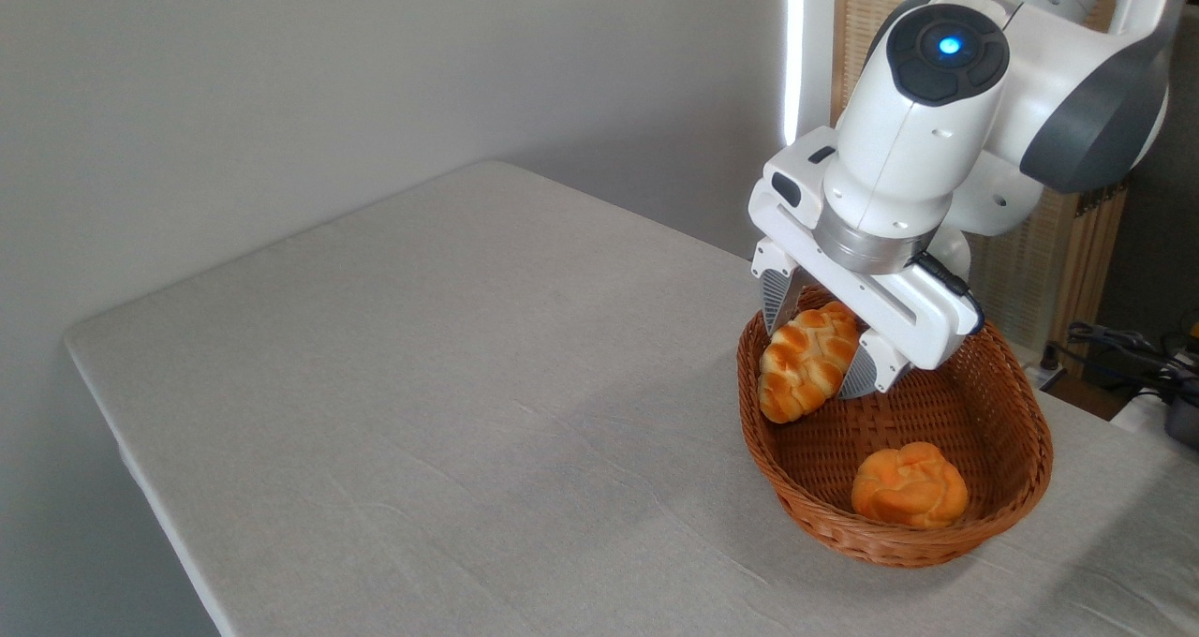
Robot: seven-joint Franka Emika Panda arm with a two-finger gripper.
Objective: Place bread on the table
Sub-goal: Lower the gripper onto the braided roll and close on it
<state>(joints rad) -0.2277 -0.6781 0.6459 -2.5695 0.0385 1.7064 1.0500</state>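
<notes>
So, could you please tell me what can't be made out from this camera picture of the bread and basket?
- Bread: its upper end is hidden behind the gripper, so the contact there is unclear.
- Whether the bread's lower tip touches the basket or hangs free: cannot tell from this angle.
- Table: right and near edges cut off by the frame.
- Arm: upper links cut off at the top edge.

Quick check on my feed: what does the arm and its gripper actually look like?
Glossy white Panda arm with dark grey joint sections; a round black cap with a glowing blue light. White boxy two-finger gripper, ribbed grey fingers, and a black cable plugged in at the wrist.
</notes>
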